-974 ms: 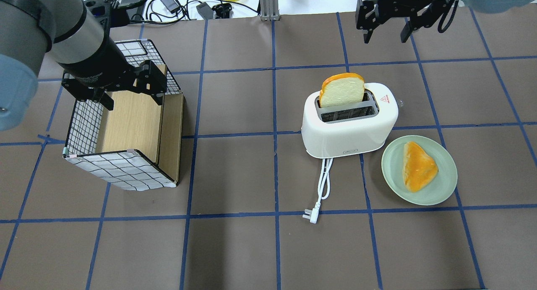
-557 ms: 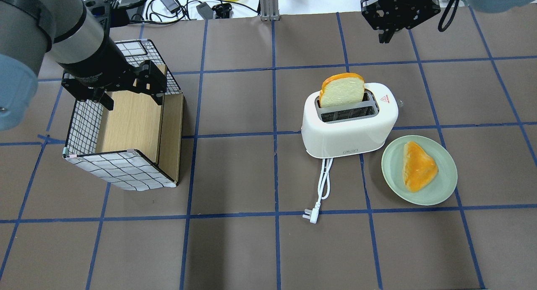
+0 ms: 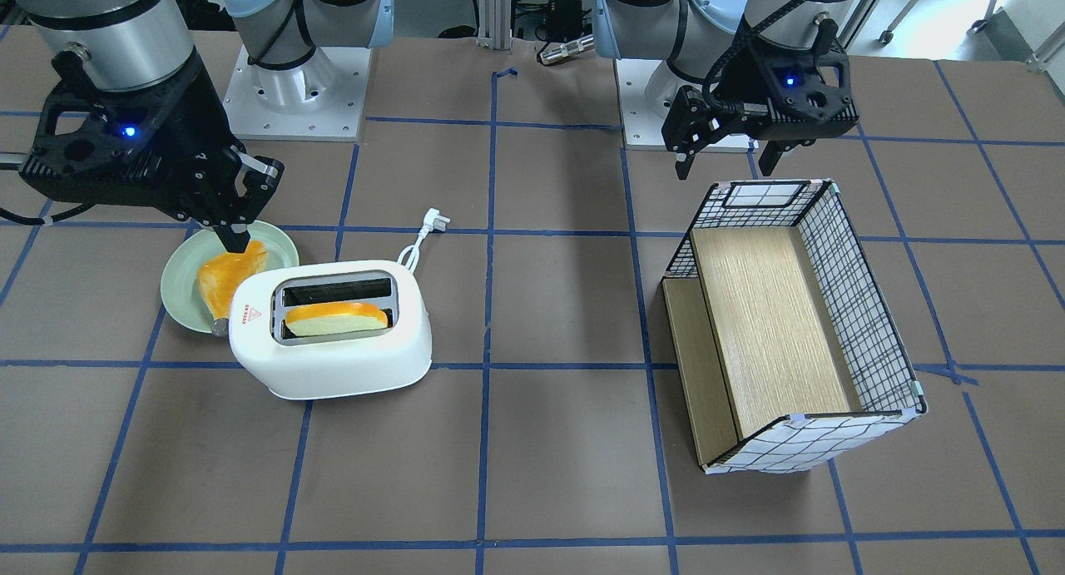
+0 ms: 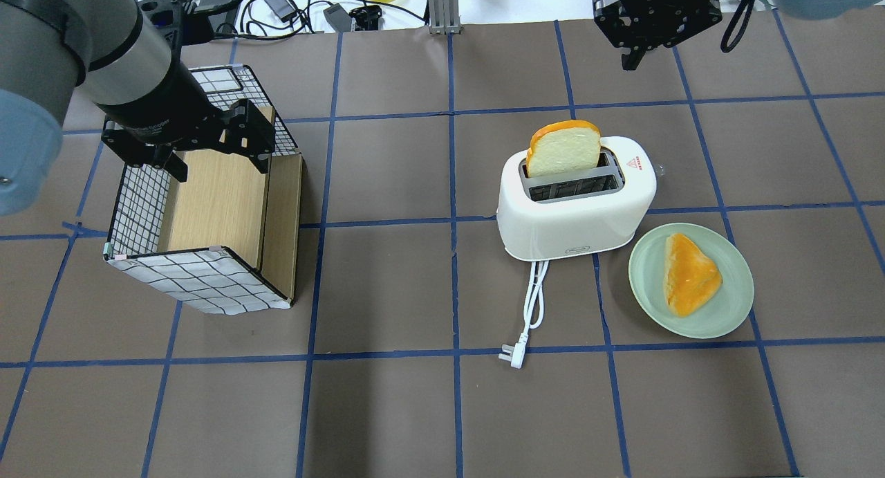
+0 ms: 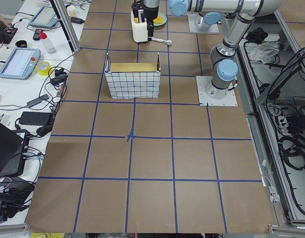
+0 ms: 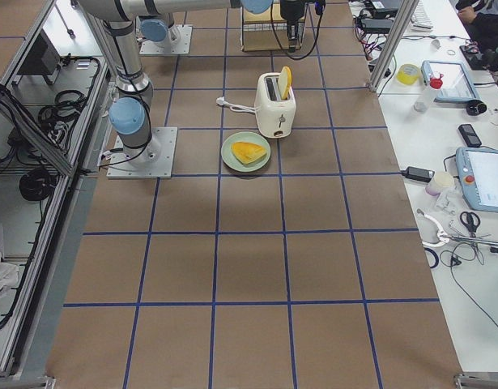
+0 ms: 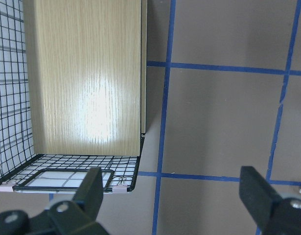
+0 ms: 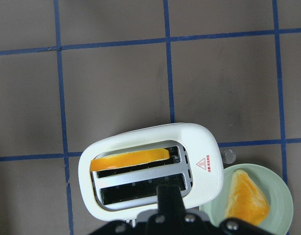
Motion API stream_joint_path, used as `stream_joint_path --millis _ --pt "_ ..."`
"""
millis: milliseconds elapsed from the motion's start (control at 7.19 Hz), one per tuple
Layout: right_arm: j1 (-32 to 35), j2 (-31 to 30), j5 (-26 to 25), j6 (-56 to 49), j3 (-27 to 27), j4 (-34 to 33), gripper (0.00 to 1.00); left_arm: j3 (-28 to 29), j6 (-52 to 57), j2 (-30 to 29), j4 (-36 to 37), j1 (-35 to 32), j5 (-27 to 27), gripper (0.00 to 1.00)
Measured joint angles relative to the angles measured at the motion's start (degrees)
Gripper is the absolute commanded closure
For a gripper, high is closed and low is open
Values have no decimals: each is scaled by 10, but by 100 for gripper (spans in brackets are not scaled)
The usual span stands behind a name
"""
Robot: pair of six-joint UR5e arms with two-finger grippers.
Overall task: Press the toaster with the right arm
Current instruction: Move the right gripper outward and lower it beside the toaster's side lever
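The white toaster (image 4: 574, 215) stands right of the table's middle, with a bread slice (image 4: 563, 149) upright in its far slot. It also shows in the front view (image 3: 333, 363) and the right wrist view (image 8: 199, 137). Its small lever knob (image 4: 660, 168) sticks out of the end with the red triangle. My right gripper (image 4: 632, 56) is shut and empty. It hangs in the air near the toaster's lever end (image 3: 235, 242), not touching it. My left gripper (image 4: 218, 165) is open and empty over the checkered box (image 4: 207, 284).
A green plate (image 4: 691, 329) with an orange bread piece (image 4: 688, 274) lies beside the toaster's lever end. The toaster's white cord and plug (image 4: 513, 357) trail toward the robot. The checkered box has a wooden floor and an open top.
My right gripper has shut its fingers and shifted slightly. The left arm, toaster and plate have not moved.
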Motion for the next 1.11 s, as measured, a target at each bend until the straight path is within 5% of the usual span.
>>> stream_joint_path --millis 1113 --pt "-175 13 160 -132 22 34 100 0 0 0 0 0 0 0"
